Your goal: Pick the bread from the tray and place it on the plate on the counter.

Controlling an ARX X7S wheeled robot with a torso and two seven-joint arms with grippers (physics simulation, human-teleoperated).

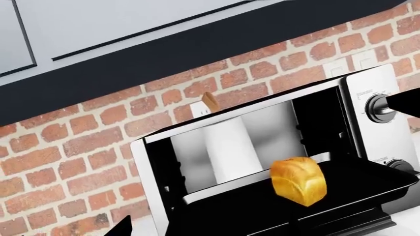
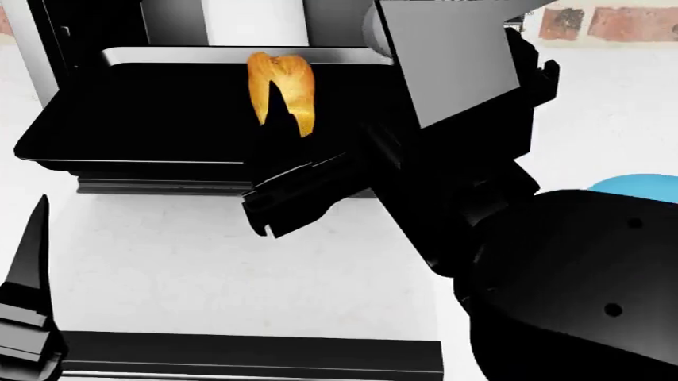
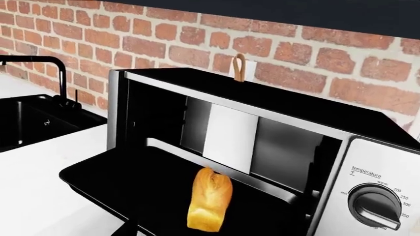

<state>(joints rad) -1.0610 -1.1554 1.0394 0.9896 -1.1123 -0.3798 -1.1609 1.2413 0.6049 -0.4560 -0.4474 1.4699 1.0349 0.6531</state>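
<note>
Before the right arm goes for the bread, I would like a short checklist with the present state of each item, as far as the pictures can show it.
1. Bread free to pick: ok. It stands on the tray, nothing on it.
2. Tray reachable: ok. It is pulled out in front of the open toaster oven.
3. Right gripper lined up: ok. In the head view it points at the bread from the front.
4. Right jaws open wide enough: cannot tell. Only dark shapes show.
5. Plate ready: cannot tell. Only a blue edge shows behind the right arm.
6. Left gripper out of the way: ok. It is low at the left, apart from the tray.
</note>
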